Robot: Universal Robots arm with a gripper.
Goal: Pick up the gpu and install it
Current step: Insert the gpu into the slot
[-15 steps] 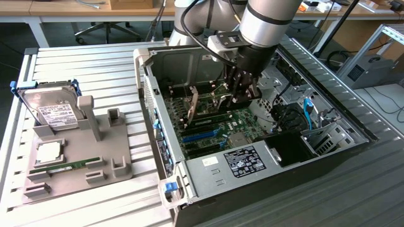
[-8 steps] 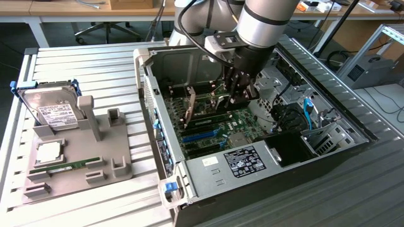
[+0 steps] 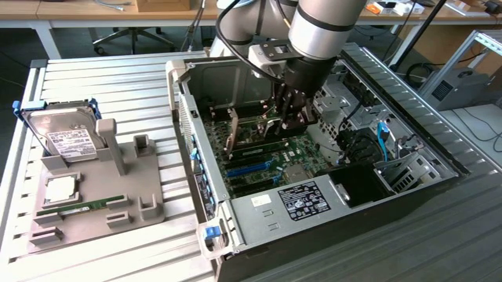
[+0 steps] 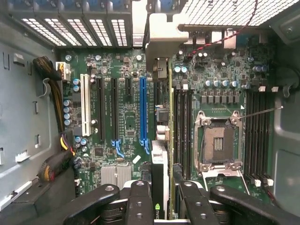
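Note:
My gripper [image 3: 292, 120] reaches down into the open computer case [image 3: 202, 176], shut on the gpu [image 4: 160, 164]. In the wrist view the card stands on edge between my two black fingers [image 4: 139, 201], running over the motherboard [image 4: 122, 122] just beside the long blue slot [image 4: 143, 110]. Its silvery bracket [image 4: 161, 42] stands short of the rear wall of the case. In the exterior view the card's brownish face [image 3: 234, 138] shows to the left of my fingers. Whether its lower edge sits in a slot I cannot tell.
The CPU socket [image 4: 219, 143] and memory slots [image 4: 257, 133] lie close beside the card. Cable bundles [image 4: 58, 164] run along one case wall. On the exterior view's left, a grey fixture [image 3: 98, 194] carries a hard drive [image 3: 67, 135] and a green memory stick [image 3: 82, 207].

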